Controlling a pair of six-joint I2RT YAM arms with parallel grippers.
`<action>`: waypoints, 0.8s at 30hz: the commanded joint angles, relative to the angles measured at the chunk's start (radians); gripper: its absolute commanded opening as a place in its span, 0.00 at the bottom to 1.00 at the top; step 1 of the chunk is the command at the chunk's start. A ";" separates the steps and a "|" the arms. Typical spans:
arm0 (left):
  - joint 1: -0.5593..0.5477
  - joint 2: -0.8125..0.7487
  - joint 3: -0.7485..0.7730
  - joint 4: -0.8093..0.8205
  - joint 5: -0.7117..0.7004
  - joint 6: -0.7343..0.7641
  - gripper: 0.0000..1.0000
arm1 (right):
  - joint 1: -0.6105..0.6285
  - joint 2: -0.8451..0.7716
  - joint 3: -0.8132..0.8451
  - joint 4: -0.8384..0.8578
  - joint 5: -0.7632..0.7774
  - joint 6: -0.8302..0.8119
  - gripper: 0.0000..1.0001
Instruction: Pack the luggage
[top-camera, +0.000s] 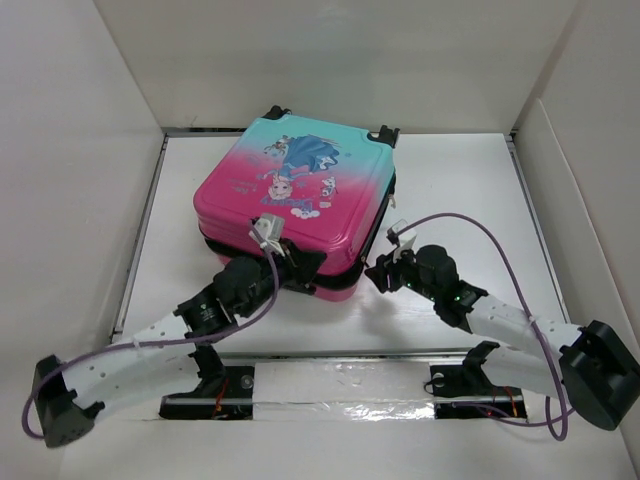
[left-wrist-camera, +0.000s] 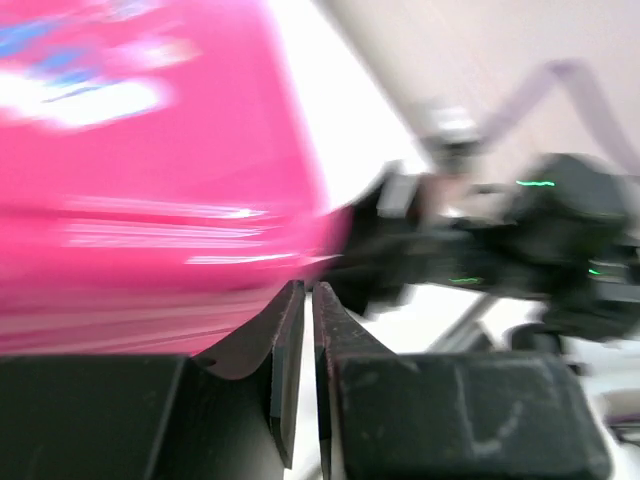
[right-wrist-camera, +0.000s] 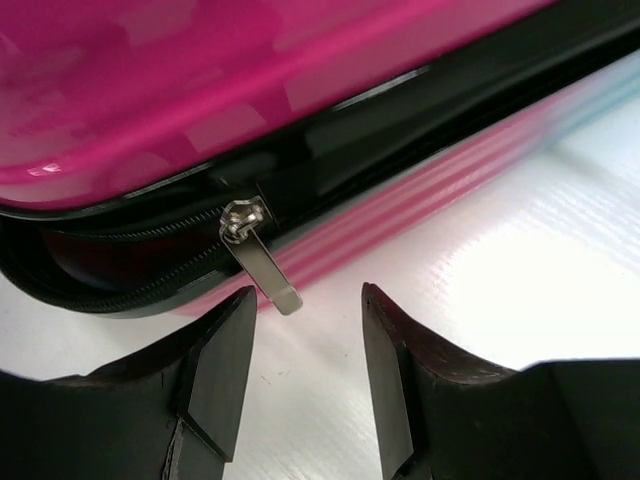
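On the white surface (top-camera: 460, 180), the luggage (top-camera: 295, 200) lies flat, lid down, its zipper gaping beside the slider. Your left claw (left-wrist-camera: 305, 292), fingers together with nothing seen between them, sits at the shell's near edge. Your right claw (right-wrist-camera: 307, 300) stands apart, just short of the zipper pull (right-wrist-camera: 262, 262). Step in hand, apparently: zipping shut. Next: advance, pinch the pull, draw it along the track.

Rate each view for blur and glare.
Top external: sharp, evenly lit, soft shadow under the luggage. Left wrist: motion blur smears the pink shell and the right arm; its own jaws look crisper. Right wrist: zipper pull in focus, streaky highlights on the shell, table nearly washed out.
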 joint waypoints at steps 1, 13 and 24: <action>-0.272 0.031 0.094 0.108 -0.318 0.122 0.06 | 0.012 -0.026 0.043 0.003 0.025 -0.042 0.52; -0.565 -0.071 -0.185 -0.182 -0.678 -0.332 0.06 | 0.012 0.011 0.071 0.010 0.011 -0.076 0.46; -0.504 0.126 -0.151 -0.053 -0.627 -0.277 0.21 | 0.024 0.077 0.154 -0.024 -0.026 -0.097 0.46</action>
